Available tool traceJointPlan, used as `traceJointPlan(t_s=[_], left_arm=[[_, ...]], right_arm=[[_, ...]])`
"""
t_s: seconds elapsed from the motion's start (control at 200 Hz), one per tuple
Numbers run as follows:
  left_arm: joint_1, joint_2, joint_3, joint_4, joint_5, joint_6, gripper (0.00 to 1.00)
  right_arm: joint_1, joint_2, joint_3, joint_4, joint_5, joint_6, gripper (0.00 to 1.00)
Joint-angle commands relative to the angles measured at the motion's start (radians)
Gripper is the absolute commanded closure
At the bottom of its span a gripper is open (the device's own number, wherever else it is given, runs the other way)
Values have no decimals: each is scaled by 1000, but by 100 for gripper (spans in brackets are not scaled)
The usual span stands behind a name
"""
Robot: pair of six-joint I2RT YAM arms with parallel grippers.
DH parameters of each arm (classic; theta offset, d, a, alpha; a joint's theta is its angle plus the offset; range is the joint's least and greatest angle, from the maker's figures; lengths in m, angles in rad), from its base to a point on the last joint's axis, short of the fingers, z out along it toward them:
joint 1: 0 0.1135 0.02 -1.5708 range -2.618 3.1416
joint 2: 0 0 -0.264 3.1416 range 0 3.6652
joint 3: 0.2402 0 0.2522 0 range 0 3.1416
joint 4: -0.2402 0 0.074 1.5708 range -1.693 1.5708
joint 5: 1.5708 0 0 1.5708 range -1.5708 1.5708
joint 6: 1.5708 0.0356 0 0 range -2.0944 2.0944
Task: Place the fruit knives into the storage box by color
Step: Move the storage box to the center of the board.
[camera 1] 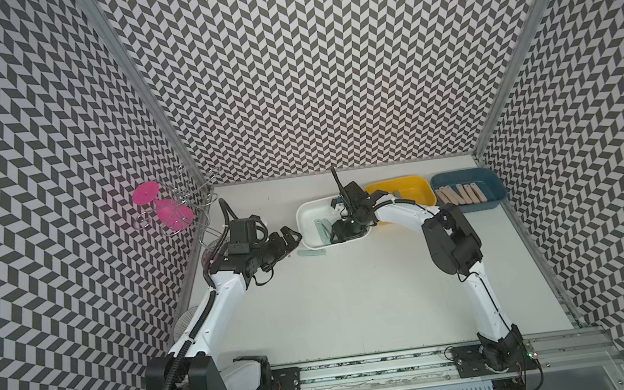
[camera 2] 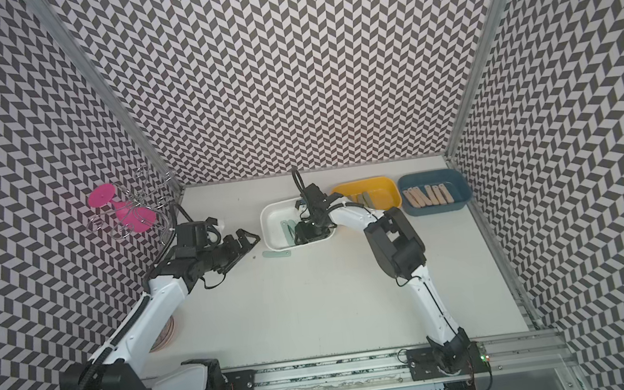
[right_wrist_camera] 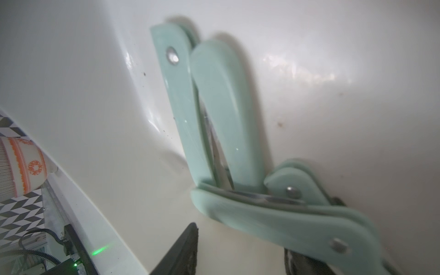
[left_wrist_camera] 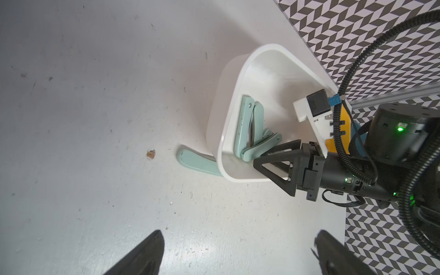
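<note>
Closest to the right wrist camera, a slanted mint knife (right_wrist_camera: 273, 214) lies on the floor of the white box (right_wrist_camera: 71, 95). Its far end rests against the ends of the other mint knives (right_wrist_camera: 214, 107), which lie side by side along the box wall. The right pincer (right_wrist_camera: 240, 240) reaches down into this box with its jaws apart. The slanted mint knife crosses over one finger while the other finger stands clear of it, so no grip on it shows.

In both top views the white box stands near the middle of the table's far edge. Just to its right is the yellow box (camera 2: 383, 193), holding grey-green knives (camera 2: 361, 200). Beyond that, by the far right corner, the blue box (camera 1: 491, 186) holds a row of peach-pink knives (camera 1: 460, 194) lying side by side.

One loose mint knife (camera 1: 311, 252) lies flat on the table (camera 1: 355, 300), just in front of the white box's near left corner. The left pincer (camera 1: 291, 237) hovers just left of the white box, jaws wide apart and empty. The loose mint knife is near its fingertips but apart from them.
</note>
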Motion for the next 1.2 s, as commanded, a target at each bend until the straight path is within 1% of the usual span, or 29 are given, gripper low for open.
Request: traceJointPlan(t_s=[0.0, 0.16, 0.255, 0.3, 0.441, 0.576, 0.751, 0.866, 1.077, 1.197], left_arm=[[8, -32, -13, 6, 4, -13, 0], [12, -46, -24, 4, 6, -18, 0], [16, -53, -23, 1, 6, -19, 0], [18, -54, -20, 0, 6, -20, 0], [21, -42, 1, -11, 5, -8, 0], [22, -19, 46, -22, -3, 6, 0], [22, 34, 93, 0, 11, 15, 0], [22, 54, 109, 11, 26, 9, 0], [22, 43, 95, 19, 36, -8, 0], [23, 30, 97, 20, 37, -9, 0]], right_arm=[[0, -30, -2, -45, 20, -17, 44], [5, -36, 5, -85, -1, -11, 45], [4, -56, 21, -75, -7, 0, 45], [0, -52, 68, -73, -1, 8, 44], [-21, 17, 240, -94, -13, 56, 36], [-28, 53, 301, -78, -7, 86, 34], [-28, 50, 280, -102, 38, 62, 35], [-27, 21, 204, -110, 51, 49, 39], [-13, 3, 99, -144, 69, 29, 48], [3, -13, 57, -169, 83, 10, 50]])
